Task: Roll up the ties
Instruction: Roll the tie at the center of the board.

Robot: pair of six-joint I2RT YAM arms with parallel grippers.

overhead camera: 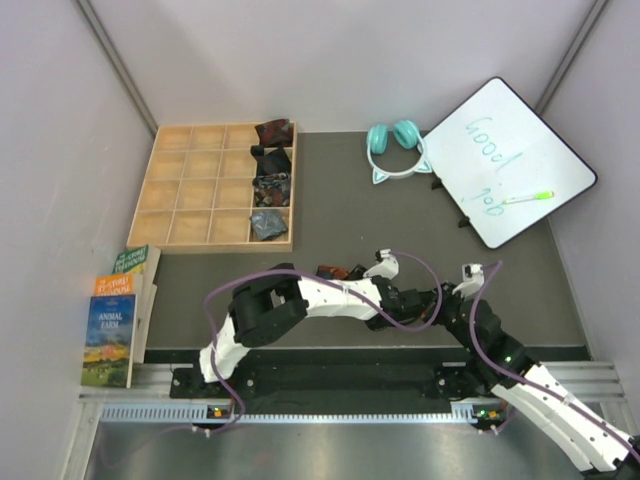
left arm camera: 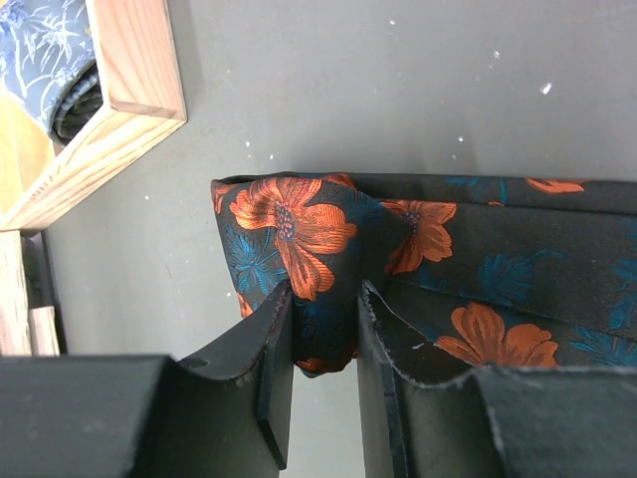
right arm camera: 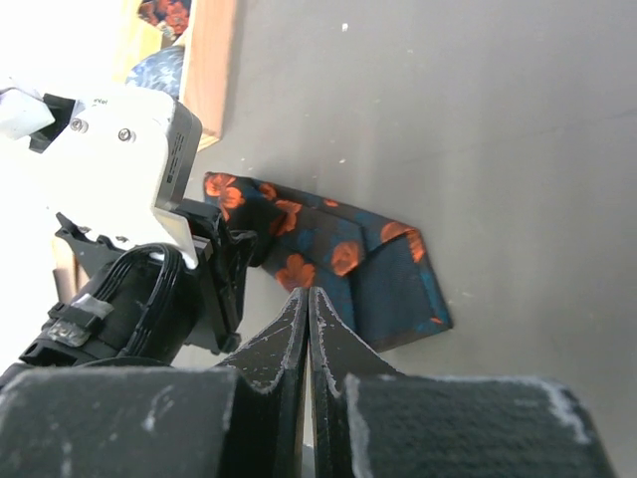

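Note:
A black tie with orange-red and teal flowers (left arm camera: pixel 299 224) lies partly folded on the dark grey table, near the tray's corner. My left gripper (left arm camera: pixel 323 329) is shut on a bunched fold at the tie's end, which fills the gap between the two fingers. The rest of the tie runs off to the right. In the right wrist view the same tie (right arm camera: pixel 343 264) lies just beyond my right gripper (right arm camera: pixel 309 295), which is shut with nothing in it. From above, the tie (overhead camera: pixel 333 271) peeks out beside the left gripper (overhead camera: pixel 355 272) (overhead camera: pixel 392 303), and the right gripper sits close by on the right.
A wooden compartment tray (overhead camera: pixel 185 188) stands at the back left, with several rolled ties (overhead camera: pixel 270 190) in its right column; a grey-blue roll (left arm camera: pixel 50 60) shows close by. Teal cat-ear headphones (overhead camera: pixel 396 145), a whiteboard (overhead camera: pixel 508 160) with a marker (overhead camera: pixel 527 198), and books (overhead camera: pixel 118 318) lie around.

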